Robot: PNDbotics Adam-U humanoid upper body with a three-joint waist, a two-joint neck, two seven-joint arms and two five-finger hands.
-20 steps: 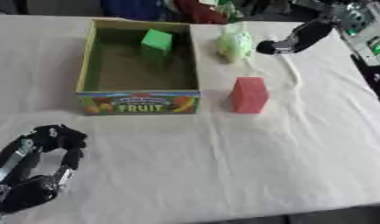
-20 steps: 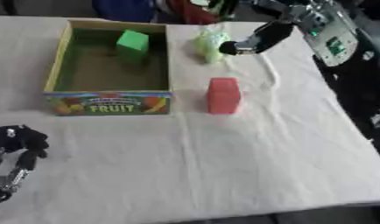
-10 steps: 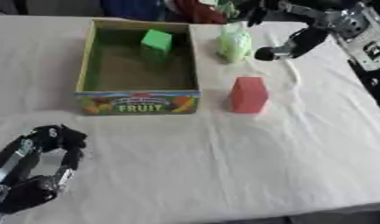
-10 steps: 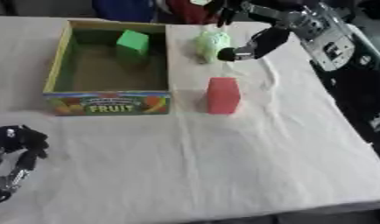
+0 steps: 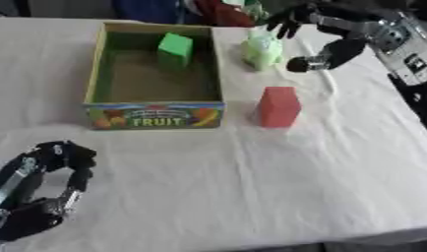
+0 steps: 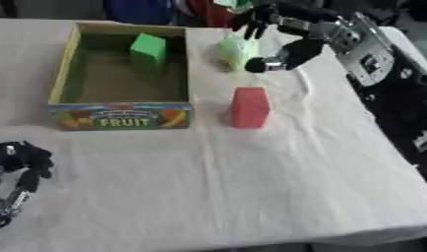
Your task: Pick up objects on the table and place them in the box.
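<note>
In the left eye view, the right hand (image 5: 324, 34) is reaching in from the upper right, fingers spread and released around nothing, thumb tip just beside the pale green object (image 5: 261, 49) lying right of the fruit box (image 5: 154, 116). A green block (image 5: 175, 48) is already sitting inside the box at its far end; a red block (image 5: 278, 106) is standing on the white tablecloth (image 5: 251, 187) near the box's front right corner. The left hand (image 5: 41, 189) is idling at lower left, fingers curled on nothing.

In the right eye view, the same hand is hovering at the pale green object (no contact yet). Judging by this, the object is not yet in hand; next, the hand needs to come down and the fingers to close round it before lifting toward the box.
</note>
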